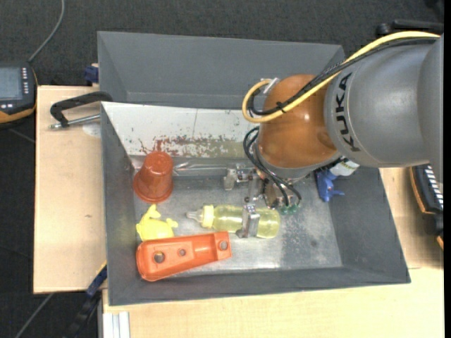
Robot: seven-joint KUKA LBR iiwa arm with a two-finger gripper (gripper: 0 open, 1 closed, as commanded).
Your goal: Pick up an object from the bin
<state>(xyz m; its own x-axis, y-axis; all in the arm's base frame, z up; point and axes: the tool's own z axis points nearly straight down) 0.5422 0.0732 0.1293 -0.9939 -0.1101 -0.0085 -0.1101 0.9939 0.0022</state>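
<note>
My gripper [240, 203] hangs low in the middle of the bin, under the arm's orange cover. Its two metal fingers stand apart, so it is open. One fingertip [249, 225] reaches down onto a clear yellowish baby bottle [222, 219] that lies on its side with its teat pointing left. The other fingertip [230, 179] is above the bottle, toward the back wall. I see nothing held between the fingers. A flat orange plastic piece with three holes [183, 253] lies just in front of the bottle to the left.
An orange cup [155, 177] stands upside down at the back left. A small yellow toy [153, 224] sits in front of it. A blue thing [328, 185] peeks out from under the arm at the right.
</note>
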